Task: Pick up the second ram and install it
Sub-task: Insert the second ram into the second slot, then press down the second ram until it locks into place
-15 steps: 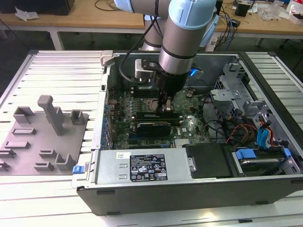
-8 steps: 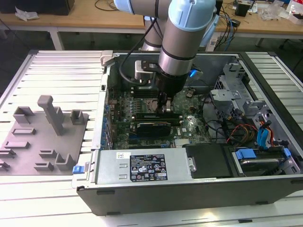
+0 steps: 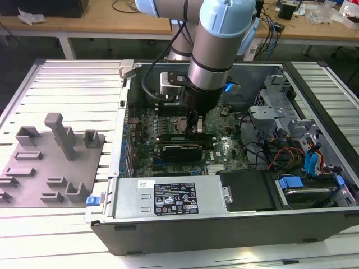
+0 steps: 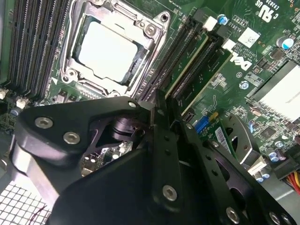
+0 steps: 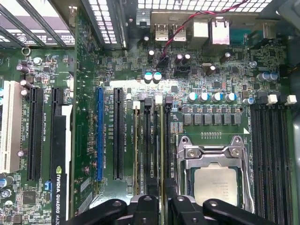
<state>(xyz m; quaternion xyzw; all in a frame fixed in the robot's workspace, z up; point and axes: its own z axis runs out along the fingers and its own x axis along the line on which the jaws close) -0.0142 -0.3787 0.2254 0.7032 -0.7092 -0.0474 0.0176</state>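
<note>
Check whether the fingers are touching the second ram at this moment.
Cannot tell. In the first wrist view the fingers sit at the second ram standing in its slot, but their tips hide any contact.

In the exterior view the gripper (image 3: 195, 130) stands low inside the open computer case (image 3: 224, 230), over the memory slots (image 5: 149, 140). At 6 o'clock from it the graphics card (image 3: 180, 150) lies just beside and closes that side; farther at 6 o'clock sits the power supply (image 3: 168, 196). At 9 o'clock the processor socket (image 3: 177, 124) is low and flat, near the gripper. At 3 o'clock the board lies low as far as the drive cage (image 3: 275, 106). At 4 o'clock loose cables (image 3: 280, 157) cross. Above the case the way is open.
</note>
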